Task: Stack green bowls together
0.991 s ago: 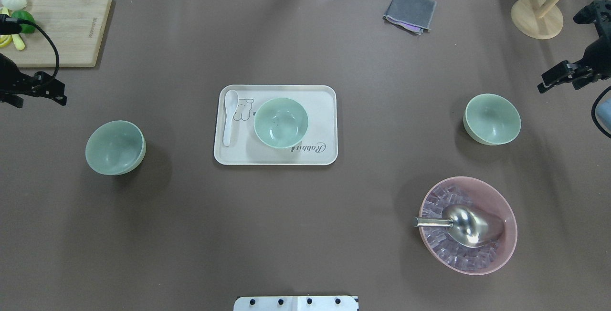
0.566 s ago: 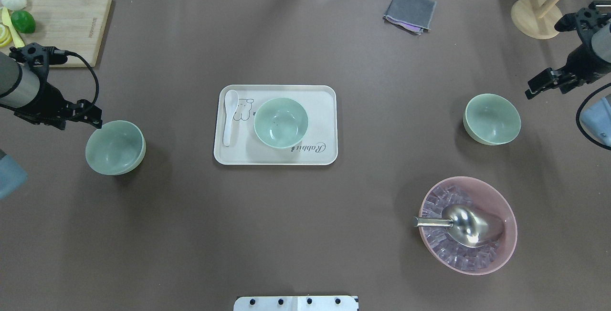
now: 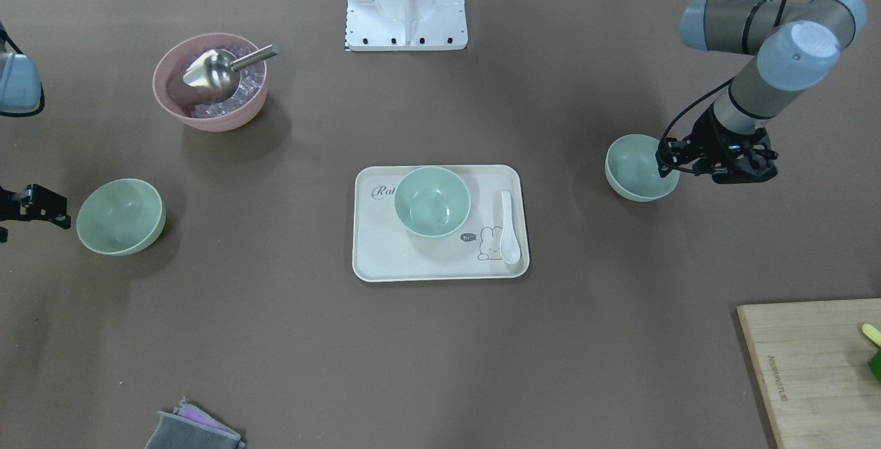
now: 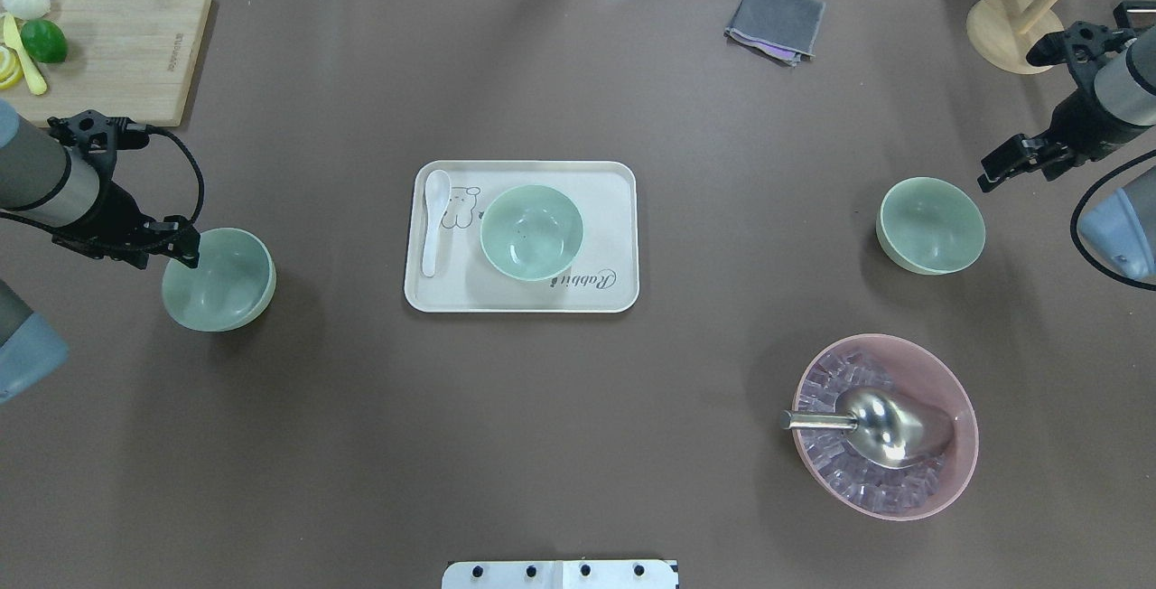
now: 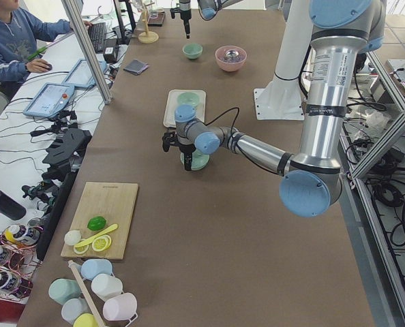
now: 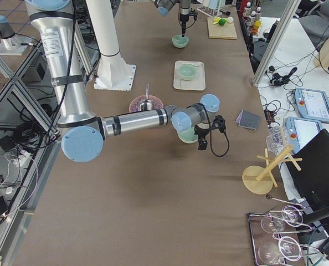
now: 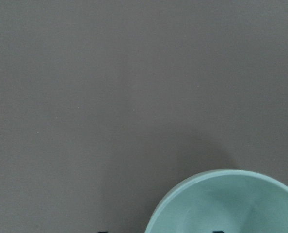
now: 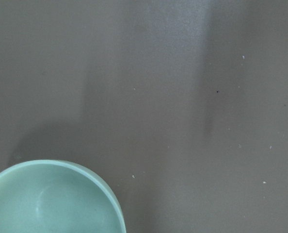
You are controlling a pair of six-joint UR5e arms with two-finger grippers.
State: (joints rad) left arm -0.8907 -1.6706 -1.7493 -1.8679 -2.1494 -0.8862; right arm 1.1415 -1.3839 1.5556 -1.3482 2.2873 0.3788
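Step in hand, as I judge it: take the left bowl point(image 4: 226, 282) by its rim. The left gripper point(image 4: 185, 248) sits at the rim on the side away from the tray point(image 4: 623, 210). In the left wrist view two dark tips show wide apart, one outside the wall and one over the hollow, so I read the jaws as open. To do this well I want the wall deep between the jaws, then a gentle close and a straight lift.

The right gripper point(image 4: 992, 178) hangs near the right bowl point(image 4: 932, 226), not touching it; its jaws are wide apart. The centre bowl point(image 4: 531, 232) stands on the tray, and the other two stand on the tabletop point(image 4: 578, 444). All three mouths point up. The bowls are round, so they have no long axis, only the vertical one.
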